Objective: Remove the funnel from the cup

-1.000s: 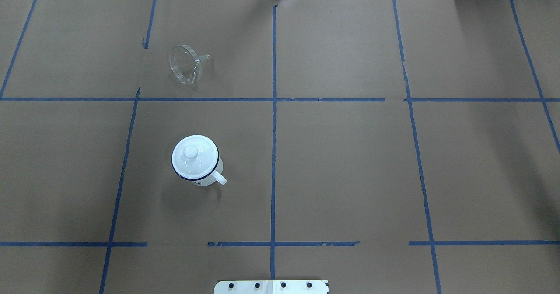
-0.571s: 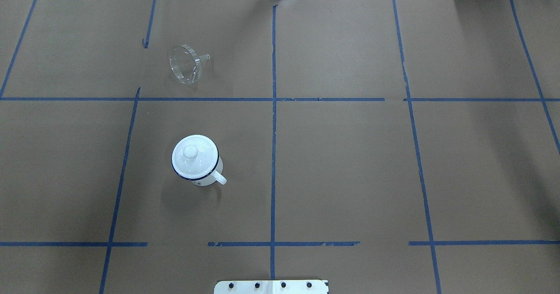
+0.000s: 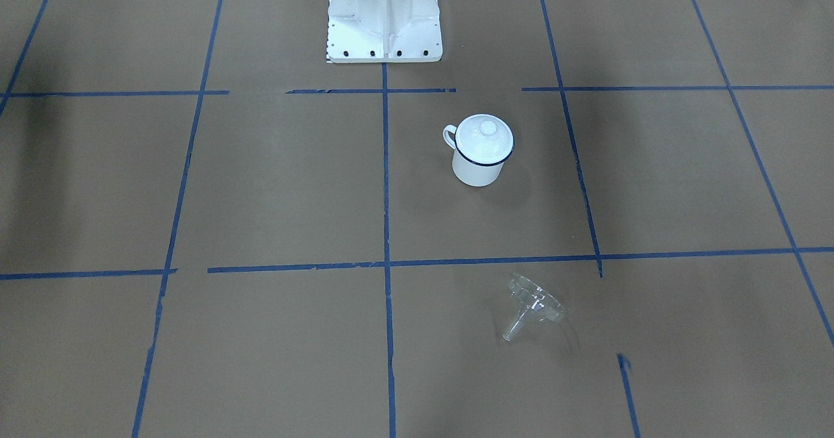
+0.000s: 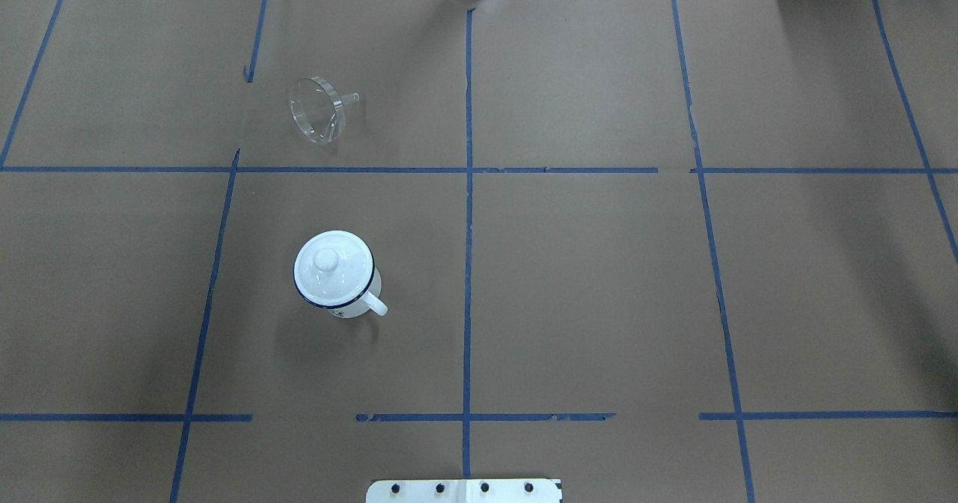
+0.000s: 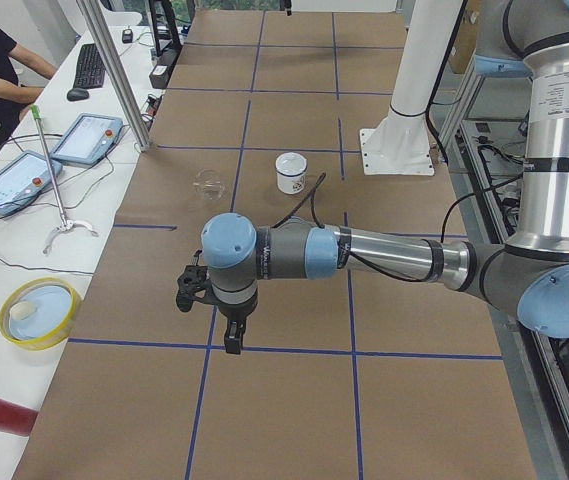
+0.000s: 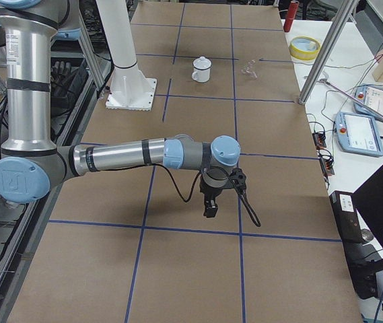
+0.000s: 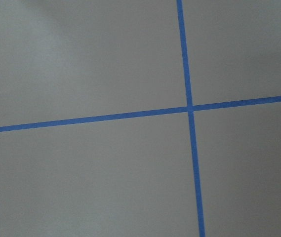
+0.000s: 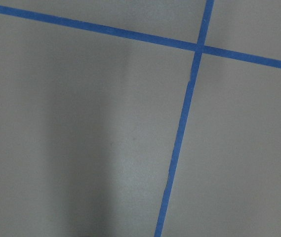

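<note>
— Where's the funnel (image 4: 318,111)?
— On its side on the table (image 4: 599,278), well apart from the cup (image 3: 477,164); a white lid (image 3: 484,135) sits on the cup.
— And the grippers?
— Left gripper (image 5: 231,340), right gripper (image 6: 209,210) — both far off; open or closed, I can't tell.

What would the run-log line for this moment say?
funnel: on its side on table, apart from cup | cup: upright, lid on | left gripper: far off, state unclear | right gripper: far off, state unclear

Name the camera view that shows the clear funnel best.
Overhead exterior: the funnel lies on its side, round bowl and spout sharply outlined. Front-facing shows it spout-first; both side views show it tiny; wrist views show only bare table.
</note>
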`<state>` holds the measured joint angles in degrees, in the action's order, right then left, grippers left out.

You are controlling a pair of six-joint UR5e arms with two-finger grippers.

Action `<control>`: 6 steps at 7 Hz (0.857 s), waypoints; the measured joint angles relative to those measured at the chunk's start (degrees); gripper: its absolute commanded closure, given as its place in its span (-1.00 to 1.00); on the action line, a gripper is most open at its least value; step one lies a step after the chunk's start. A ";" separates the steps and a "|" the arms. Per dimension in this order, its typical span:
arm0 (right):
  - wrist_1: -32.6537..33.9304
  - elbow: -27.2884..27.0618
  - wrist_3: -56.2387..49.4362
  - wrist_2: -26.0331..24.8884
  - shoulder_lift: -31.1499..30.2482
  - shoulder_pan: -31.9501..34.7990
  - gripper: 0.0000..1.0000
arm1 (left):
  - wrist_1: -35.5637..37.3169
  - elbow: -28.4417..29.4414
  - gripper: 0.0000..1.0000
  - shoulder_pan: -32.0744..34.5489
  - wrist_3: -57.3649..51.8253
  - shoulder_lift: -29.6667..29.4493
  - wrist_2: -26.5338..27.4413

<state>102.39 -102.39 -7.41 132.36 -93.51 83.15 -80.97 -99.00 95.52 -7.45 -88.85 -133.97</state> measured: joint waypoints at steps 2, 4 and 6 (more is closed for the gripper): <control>0.00 0.00 -0.01 0.00 0.00 0.00 -1.00 | 0.02 -0.05 -1.00 0.00 0.31 0.87 0.05; 0.00 0.00 -0.02 0.00 0.00 0.00 -1.00 | -0.06 -0.01 -1.00 -0.06 0.35 2.07 0.09; 0.00 0.00 -0.02 0.00 0.00 0.00 -1.00 | -0.73 0.11 -1.00 -0.02 0.32 3.05 0.03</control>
<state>102.39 -102.39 -7.42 132.36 -93.52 83.15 -81.69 -98.89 95.50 -7.13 -85.80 -133.94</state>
